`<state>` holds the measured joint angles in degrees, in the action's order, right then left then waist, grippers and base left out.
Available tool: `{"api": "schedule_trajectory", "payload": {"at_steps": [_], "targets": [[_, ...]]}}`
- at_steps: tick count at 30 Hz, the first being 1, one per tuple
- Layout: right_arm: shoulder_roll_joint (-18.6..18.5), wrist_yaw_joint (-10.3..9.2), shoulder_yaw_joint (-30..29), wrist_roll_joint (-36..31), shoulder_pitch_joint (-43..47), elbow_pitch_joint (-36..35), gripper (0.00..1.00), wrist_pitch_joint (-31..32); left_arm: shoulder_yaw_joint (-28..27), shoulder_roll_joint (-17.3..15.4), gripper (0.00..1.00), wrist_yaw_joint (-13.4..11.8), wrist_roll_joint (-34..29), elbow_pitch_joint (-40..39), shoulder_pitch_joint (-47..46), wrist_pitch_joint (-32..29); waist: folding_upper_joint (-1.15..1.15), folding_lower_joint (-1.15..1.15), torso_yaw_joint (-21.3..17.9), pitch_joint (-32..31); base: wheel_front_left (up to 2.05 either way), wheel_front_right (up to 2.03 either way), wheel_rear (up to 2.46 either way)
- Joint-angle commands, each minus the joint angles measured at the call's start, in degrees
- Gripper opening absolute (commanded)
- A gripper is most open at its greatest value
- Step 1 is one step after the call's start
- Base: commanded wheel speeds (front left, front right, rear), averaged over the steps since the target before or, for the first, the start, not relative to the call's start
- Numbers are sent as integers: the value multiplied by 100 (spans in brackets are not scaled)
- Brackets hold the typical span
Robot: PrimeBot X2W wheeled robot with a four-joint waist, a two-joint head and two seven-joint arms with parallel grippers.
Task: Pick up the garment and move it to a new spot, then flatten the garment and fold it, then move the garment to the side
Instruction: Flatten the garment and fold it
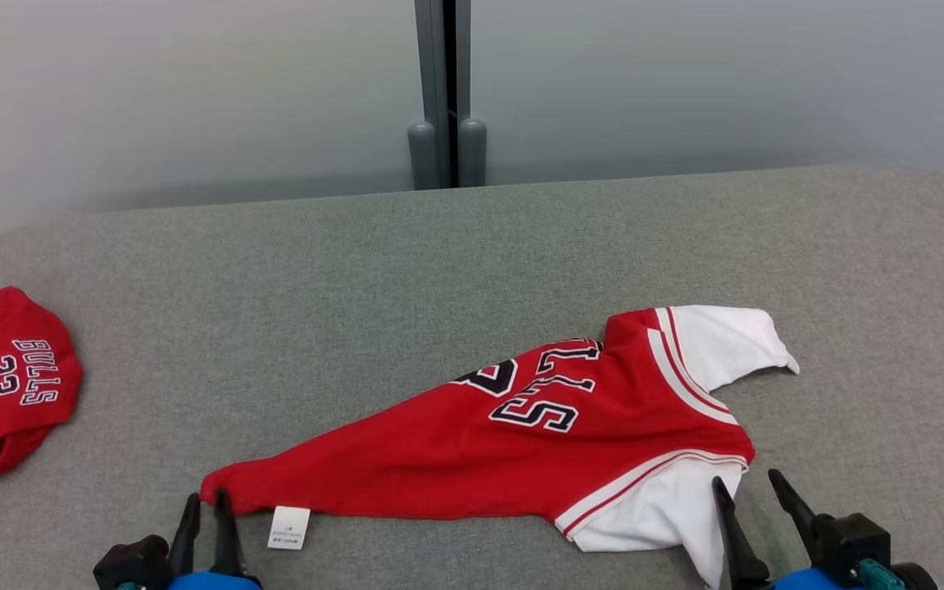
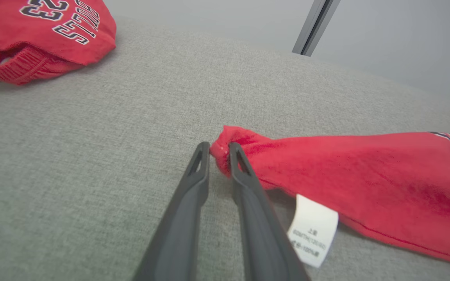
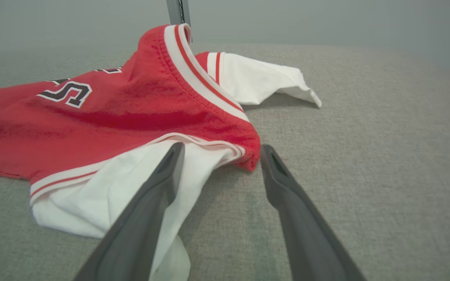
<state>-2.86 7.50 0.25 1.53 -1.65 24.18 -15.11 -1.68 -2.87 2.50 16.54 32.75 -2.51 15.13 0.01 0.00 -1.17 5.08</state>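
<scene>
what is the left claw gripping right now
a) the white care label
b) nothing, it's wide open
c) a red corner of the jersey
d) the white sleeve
c: in the left wrist view the left claw has its fingers nearly together, pinching a red corner of the jersey, while the care label lies free beside it.

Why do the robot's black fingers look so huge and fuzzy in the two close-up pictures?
Left wrist view: the wide lens sits behind the left gripper, so its fingers swell and blur toward the bottom edge; the jersey looks sharper. Right wrist view: the same stretching on the right gripper. Head view: soft, even light, faint shadows, no glare on the table.
</scene>
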Motion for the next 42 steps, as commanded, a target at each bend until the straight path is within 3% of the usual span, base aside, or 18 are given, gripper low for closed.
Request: {"api": "schedule_trajectory", "payload": {"at_steps": [1, 10, 11, 12, 13, 23, 31, 32, 33, 42], "targets": [[-8, -2, 21, 163, 88, 85, 100, -6, 58, -5, 100, -47, 37, -65, 25, 2, -1, 0, -3, 29, 0, 0, 0], [-6, -1, 227, 1206, -341, 632, 100, -6, 369, -6, 100, -80, 20, -466, -67, 3, -1, 0, 157, 213, 0, 0, 0], [-8, -1, 266, 1210, -407, 671, 57, -7, 379, -7, 100, -85, -13, -513, -97, 2, -1, 0, 187, 241, 0, 0, 0], [-8, -1, 299, 1216, -472, 713, 39, -6, 400, -4, 100, -76, -25, -556, -117, 3, -1, 0, 217, 261, 0, 0, 0], [-9, -1, 309, 1233, -540, 741, 0, -7, 414, -4, 100, -67, -35, -578, -126, 2, -1, 0, 248, 280, 0, 0, 0], [-337, -2, 385, 634, -1547, 498, 0, -7, 727, -4, 100, -1, 11, -670, -274, 3, -1, 0, 596, 513, 0, 0, 0], [-653, -2, 210, 155, -2609, 1098, 0, -6, 1102, -1, 100, -26, 27, -656, -453, 3, -1, 0, 937, 702, 0, 0, 0], [-623, -2, 41, 47, -2744, 1330, 95, -7, 1122, -6, 100, -43, 24, -643, -465, 3, -1, 0, 958, 711, 0, 0, 0], [-554, -2, -38, 34, -2814, 1396, 100, -6, 1126, -5, 100, -53, 24, -638, -464, 2, -1, 0, 960, 709, 0, 0, 0], [-327, -2, -767, 186, -2366, 627, 100, -7, 1056, -3, 100, -144, 60, -731, -302, 3, -1, 0, 731, 469, 0, 0, 0]]}}
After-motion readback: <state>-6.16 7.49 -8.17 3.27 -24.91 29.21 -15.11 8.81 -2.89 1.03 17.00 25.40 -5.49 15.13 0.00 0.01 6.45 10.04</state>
